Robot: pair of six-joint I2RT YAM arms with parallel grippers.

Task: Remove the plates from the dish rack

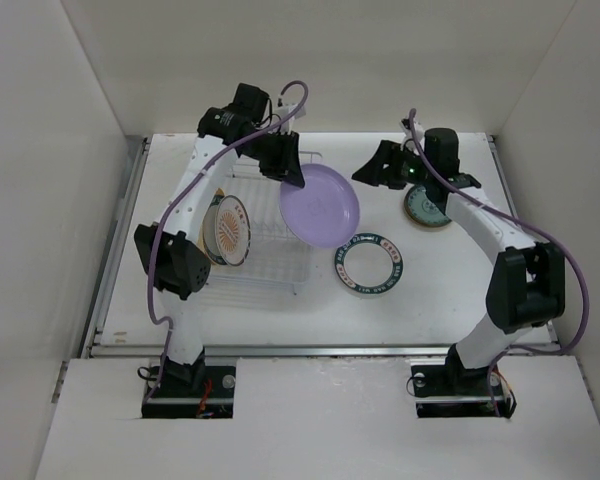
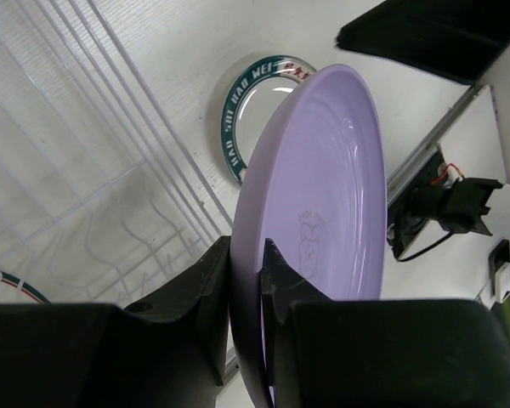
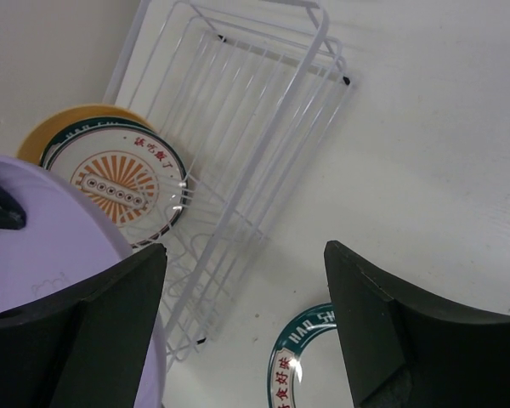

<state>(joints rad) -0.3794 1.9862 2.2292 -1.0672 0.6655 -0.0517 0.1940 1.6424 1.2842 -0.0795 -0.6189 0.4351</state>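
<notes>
My left gripper (image 1: 288, 168) is shut on the rim of the lilac plate (image 1: 325, 205) and holds it tilted above the right edge of the white wire dish rack (image 1: 270, 255). In the left wrist view both fingers (image 2: 206, 280) pinch the lilac plate (image 2: 323, 195). A sunburst plate (image 1: 228, 228) stands in the rack's left slots with a yellow plate (image 3: 59, 127) behind it. A teal-rimmed plate (image 1: 368, 266) lies flat on the table right of the rack. My right gripper (image 1: 373, 168) is open and empty, just right of the lilac plate.
A dark green plate (image 1: 427, 207) lies on the table at the back right, partly under my right arm. White walls close in the table on the left, back and right. The rack (image 3: 238, 110) shows bare slot wires on its right half.
</notes>
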